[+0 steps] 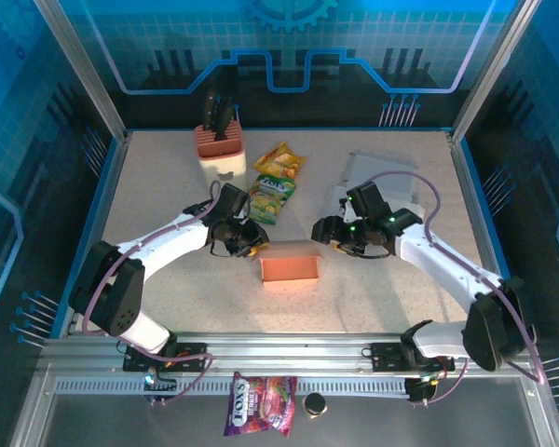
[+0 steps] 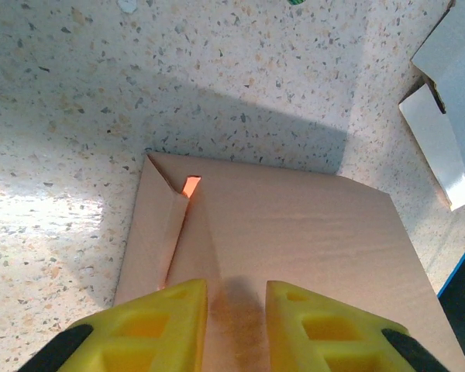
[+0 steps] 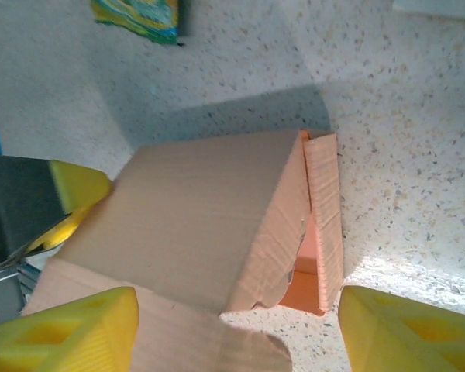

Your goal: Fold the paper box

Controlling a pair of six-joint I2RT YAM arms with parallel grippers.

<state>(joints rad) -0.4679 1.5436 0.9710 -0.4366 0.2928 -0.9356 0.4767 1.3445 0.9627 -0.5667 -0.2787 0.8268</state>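
Note:
The paper box (image 1: 289, 270) is salmon-coloured cardboard and lies partly folded at the table's middle. My left gripper (image 1: 250, 244) is at its far left corner. In the left wrist view the gripper (image 2: 236, 325) has its yellow fingers close together on a raised wall of the box (image 2: 294, 225), beside a folded-in corner flap. My right gripper (image 1: 328, 235) hovers at the box's far right end. In the right wrist view that gripper (image 3: 236, 329) stands wide open, its fingers either side of the box's end (image 3: 209, 225), where a flap leans inward over an orange gap.
A pink holder with dark tools (image 1: 221, 149) stands at the back. Two snack packets (image 1: 278, 163) (image 1: 271, 198) lie behind the box. A flat white carton (image 1: 377, 172) lies at the back right. A candy bag (image 1: 261, 402) rests below the front rail.

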